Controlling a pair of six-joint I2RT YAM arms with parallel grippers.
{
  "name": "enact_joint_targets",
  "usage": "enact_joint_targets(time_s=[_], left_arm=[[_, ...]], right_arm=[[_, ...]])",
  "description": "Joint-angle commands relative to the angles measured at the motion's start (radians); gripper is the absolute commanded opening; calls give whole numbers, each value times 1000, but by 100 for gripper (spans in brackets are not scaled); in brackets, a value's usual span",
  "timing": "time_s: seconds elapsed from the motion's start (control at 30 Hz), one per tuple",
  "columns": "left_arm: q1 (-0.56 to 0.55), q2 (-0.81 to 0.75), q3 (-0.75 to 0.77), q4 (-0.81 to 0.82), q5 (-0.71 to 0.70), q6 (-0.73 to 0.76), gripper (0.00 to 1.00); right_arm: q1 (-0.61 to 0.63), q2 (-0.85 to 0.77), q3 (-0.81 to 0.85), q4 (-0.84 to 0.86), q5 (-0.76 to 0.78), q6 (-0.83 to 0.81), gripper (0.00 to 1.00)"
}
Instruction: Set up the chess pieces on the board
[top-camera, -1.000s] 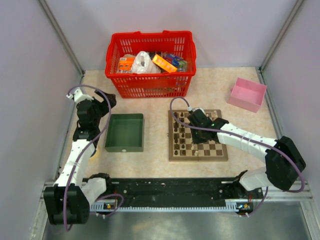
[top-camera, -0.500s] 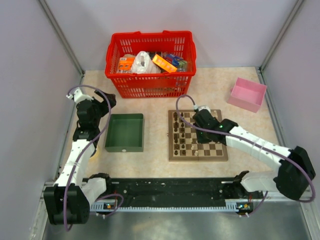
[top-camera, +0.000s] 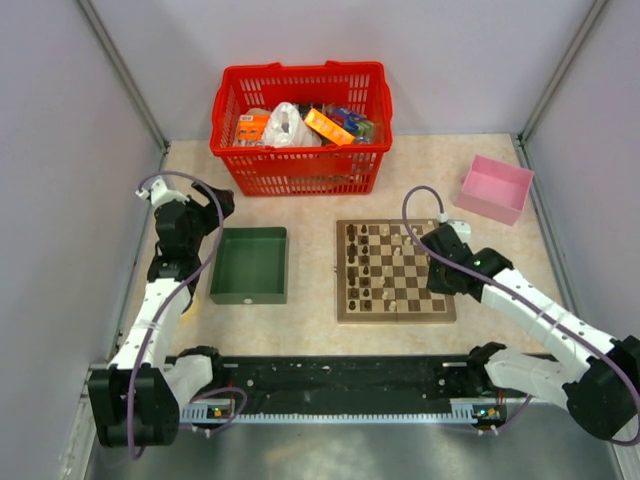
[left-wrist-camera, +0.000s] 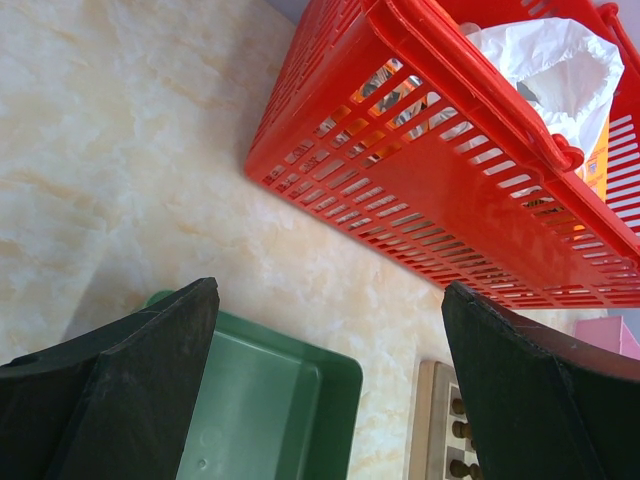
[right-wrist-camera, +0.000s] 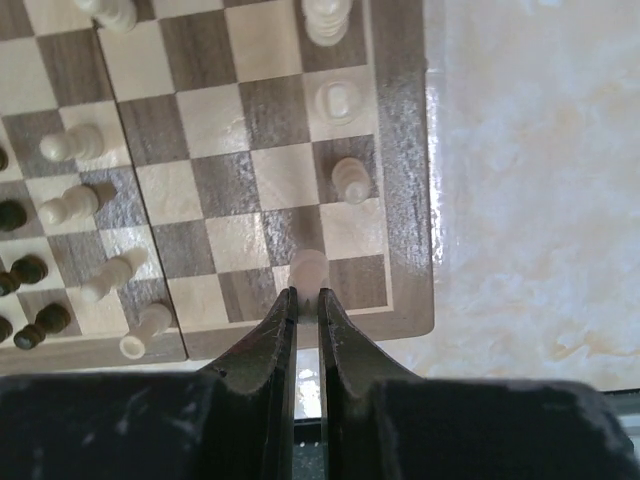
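The board (top-camera: 395, 314) lies at the table's middle right, with dark pieces (top-camera: 365, 270) on its left half and pale pieces (top-camera: 415, 262) toward its right. My right gripper (top-camera: 441, 274) is over the board's right edge. In the right wrist view my right gripper (right-wrist-camera: 307, 295) is shut on a pale piece (right-wrist-camera: 308, 266) above a square beside the tan rim (right-wrist-camera: 405, 200). Other pale pieces (right-wrist-camera: 350, 181) stand along that edge and dark ones (right-wrist-camera: 40, 320) show at the left. My left gripper (left-wrist-camera: 330, 300) is open and empty above the green tray (left-wrist-camera: 270, 400).
A red basket (top-camera: 300, 125) full of packets stands at the back. A green tray (top-camera: 250, 264) lies left of the board. A pink box (top-camera: 496, 187) sits at the back right. Grey walls close in the sides.
My right arm has swung to the right, from the board's middle to its right edge, with the pale piece in its jaws. The left arm has not moved.
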Motion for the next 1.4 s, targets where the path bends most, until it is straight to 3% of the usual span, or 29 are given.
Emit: enact_joint_targets(time_s=[0.0,0.5,1.03,1.37], left_arm=[[4,4,-3,63,21,-8,99],[5,10,11,59,17,-5,99],[5,21,12,65,23,-7,99],[5,13,6,59,17,-4,99]], right_arm=[[-62,-21,2,8,4,30,7],[-115,71,-36,36,23,75,7],[-174,48,-105,109,-14,72,8],[-172,42,-93,111,-62,49,15]])
